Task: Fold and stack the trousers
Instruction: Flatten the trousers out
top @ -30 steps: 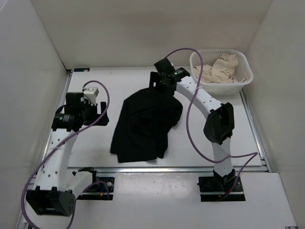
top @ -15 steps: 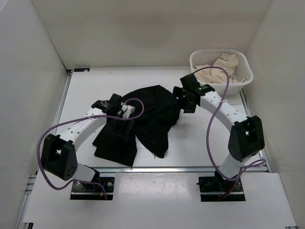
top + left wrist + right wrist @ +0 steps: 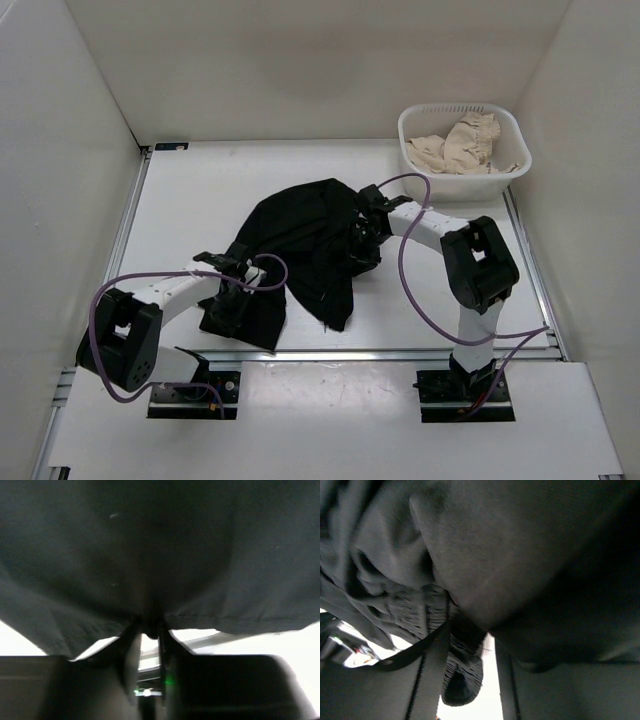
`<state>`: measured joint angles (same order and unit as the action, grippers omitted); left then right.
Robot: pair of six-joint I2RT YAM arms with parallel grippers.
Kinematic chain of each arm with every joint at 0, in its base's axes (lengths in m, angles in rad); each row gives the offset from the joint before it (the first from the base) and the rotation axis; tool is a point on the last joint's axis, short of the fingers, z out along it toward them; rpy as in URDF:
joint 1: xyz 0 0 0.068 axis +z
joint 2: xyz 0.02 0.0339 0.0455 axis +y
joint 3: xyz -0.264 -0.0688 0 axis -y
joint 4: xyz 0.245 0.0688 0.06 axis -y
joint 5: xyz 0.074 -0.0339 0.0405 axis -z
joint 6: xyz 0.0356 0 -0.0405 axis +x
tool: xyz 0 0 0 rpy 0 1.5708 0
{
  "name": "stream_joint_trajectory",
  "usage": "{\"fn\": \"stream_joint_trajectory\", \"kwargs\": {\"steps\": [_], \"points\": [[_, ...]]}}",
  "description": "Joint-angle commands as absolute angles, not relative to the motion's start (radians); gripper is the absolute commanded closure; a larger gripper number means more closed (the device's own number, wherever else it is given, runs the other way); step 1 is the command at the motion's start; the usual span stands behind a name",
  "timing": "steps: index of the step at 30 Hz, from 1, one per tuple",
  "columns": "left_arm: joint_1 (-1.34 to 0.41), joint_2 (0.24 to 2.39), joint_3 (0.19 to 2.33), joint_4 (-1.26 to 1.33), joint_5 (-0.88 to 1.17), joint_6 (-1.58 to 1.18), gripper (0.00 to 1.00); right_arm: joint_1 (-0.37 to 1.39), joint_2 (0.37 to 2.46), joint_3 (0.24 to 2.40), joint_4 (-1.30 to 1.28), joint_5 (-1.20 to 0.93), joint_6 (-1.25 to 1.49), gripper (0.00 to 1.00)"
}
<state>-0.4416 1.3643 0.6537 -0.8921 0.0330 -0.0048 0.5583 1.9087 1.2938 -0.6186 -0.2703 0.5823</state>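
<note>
The black trousers [image 3: 300, 240] lie in a crumpled heap mid-table. My left gripper [image 3: 237, 287] is low on their near-left part. In the left wrist view its fingers [image 3: 131, 650] stand close together, shut on a pinch of the trousers' hem [image 3: 150, 625]. At the heap's right edge is my right gripper [image 3: 362, 232]. In the right wrist view its fingers [image 3: 427, 680] hold a fold of the trousers [image 3: 520, 555] with the ribbed waistband [image 3: 462, 675] between them, and a strip of light shows beside the band.
A white basket [image 3: 412, 128] with cream cloth [image 3: 465, 145] stands at the back right corner. White walls enclose the table on three sides. Purple cables loop off both arms.
Both arms moved toward the front over the trousers and dropped low. The heap was dragged and reshaped. Both grippers narrowed from wide open onto fabric.
</note>
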Motion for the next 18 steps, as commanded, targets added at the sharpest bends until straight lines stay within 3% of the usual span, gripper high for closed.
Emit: {"fn": "stream_joint_trajectory", "kwargs": {"steps": [1,3,4,11,16,18], "points": [[-0.427,1.338,0.626,-0.796,-0.015,0.0,0.83,0.539,1.894,1.281,-0.633,-0.351,0.54,0.79],[-0.408,1.338,0.614,-0.785,-0.026,0.0,0.86,0.525,1.87,1.249,-0.649,-0.322,0.54,0.98],[-0.394,1.319,0.6,-0.785,-0.026,0.0,0.86,0.502,1.85,1.227,-0.661,-0.307,0.54,1.0],[-0.169,1.134,0.624,-0.775,-0.117,0.0,0.86,0.261,1.528,0.982,-0.712,-0.178,0.517,1.0],[-0.127,1.14,0.781,-0.775,-0.126,0.0,0.86,0.227,1.477,1.024,-0.833,-0.045,0.407,1.0],[-0.103,1.192,0.85,-0.775,-0.137,0.0,0.86,0.227,1.465,1.025,-0.847,-0.02,0.396,0.7]]}}
